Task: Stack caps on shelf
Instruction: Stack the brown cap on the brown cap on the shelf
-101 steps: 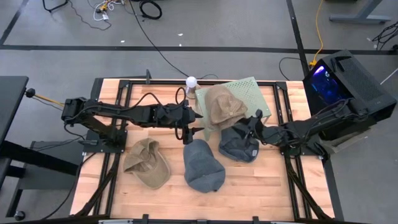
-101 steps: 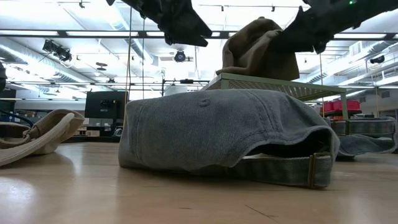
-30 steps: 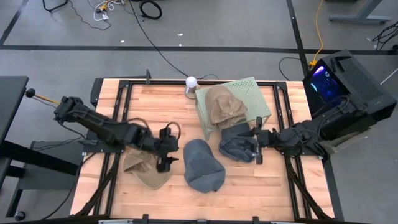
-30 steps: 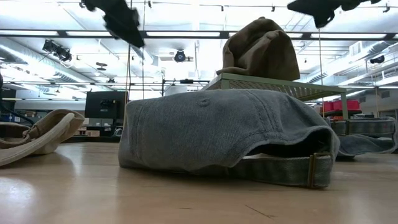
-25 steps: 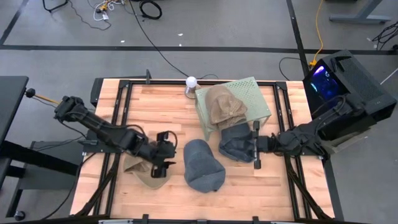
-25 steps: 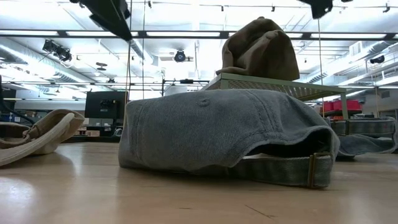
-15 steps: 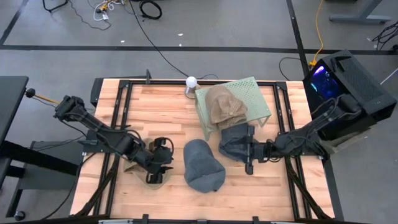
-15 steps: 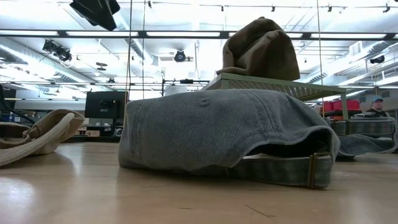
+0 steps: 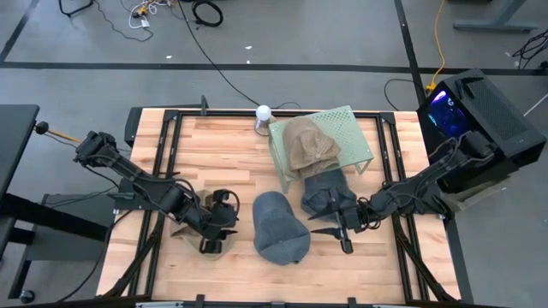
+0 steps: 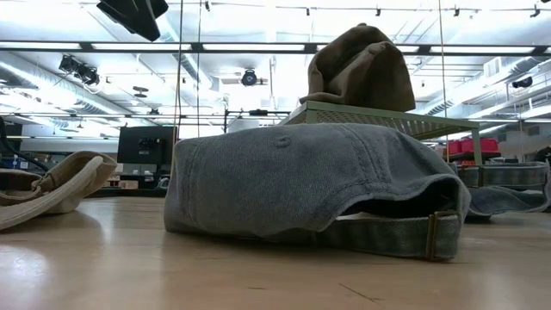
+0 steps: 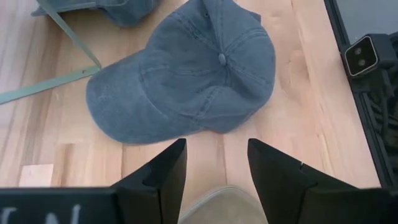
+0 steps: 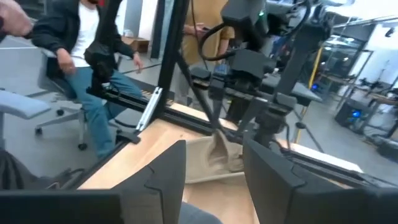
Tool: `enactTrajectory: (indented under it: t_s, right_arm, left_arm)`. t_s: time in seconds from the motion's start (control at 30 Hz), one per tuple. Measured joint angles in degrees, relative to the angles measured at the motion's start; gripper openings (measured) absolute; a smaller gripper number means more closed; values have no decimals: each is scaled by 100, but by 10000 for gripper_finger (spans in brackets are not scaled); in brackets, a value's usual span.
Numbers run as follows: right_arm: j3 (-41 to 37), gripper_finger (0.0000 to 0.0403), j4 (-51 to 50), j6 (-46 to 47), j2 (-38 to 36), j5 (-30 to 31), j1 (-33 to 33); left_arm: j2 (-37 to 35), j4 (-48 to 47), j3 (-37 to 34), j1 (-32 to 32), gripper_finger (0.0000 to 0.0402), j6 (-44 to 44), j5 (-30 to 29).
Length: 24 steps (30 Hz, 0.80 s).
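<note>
Pale wooden boards are forming the table [image 9: 223, 150], which is sitting in a black metal frame on a grey floor strewn with cables, and a black box [image 9: 479, 111] with blue light is standing off its right edge. The green shelf [image 9: 342, 128] is standing toward the far right of the table with a tan cap [image 9: 306, 144] resting on its perforated top; in the low view that cap is showing above the shelf, under a ceiling of bright lights and ducts. A blue-grey cap [image 9: 281, 227] is lying in the middle of the table, filling the low view and showing in the left wrist view too. A second blue-grey cap [image 9: 325, 195] is lying just beside the shelf's front edge. Another tan cap [image 10: 47, 185] is lying at the left of the table, mostly under the left arm in the high view. The left gripper [image 11: 214, 165] is reaching out well above this tan cap, its fingers spread apart with nothing between them. The right gripper [image 12: 214, 168] is stretching in from the right beside the second blue-grey cap, its fingers likewise parted and empty. Beyond it, a seated person [image 12: 81, 43] is showing in the room.
</note>
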Motion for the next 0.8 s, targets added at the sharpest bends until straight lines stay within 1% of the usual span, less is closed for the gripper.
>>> enactTrajectory:
  t_s: [0.17, 0.3, 0.4, 0.53, 0.6, 0.8]
  right_arm:
    - [0, 160, -4, -2, 67, 6, -2]
    - [0, 160, -3, -2, 78, 55, -2]
    - [0, 160, 0, -2, 78, 55, -2]
    - [0, 160, 0, -2, 78, 55, -2]
    - [0, 160, -2, 3, 78, 57, -2]
    - [0, 160, -90, 555, 78, 46, -2]
  left_arm:
    - [0, -69, 0, 0, 177, -32, 218]
    - [0, -69, 0, 0, 177, -392, 404]
    - [0, -71, 0, 0, 177, -613, 421]
    - [2, -71, 0, -38, 177, -713, 414]
    - [3, -71, 0, -82, 177, -758, 318]
    - [84, -64, 0, -214, 177, -796, 7]
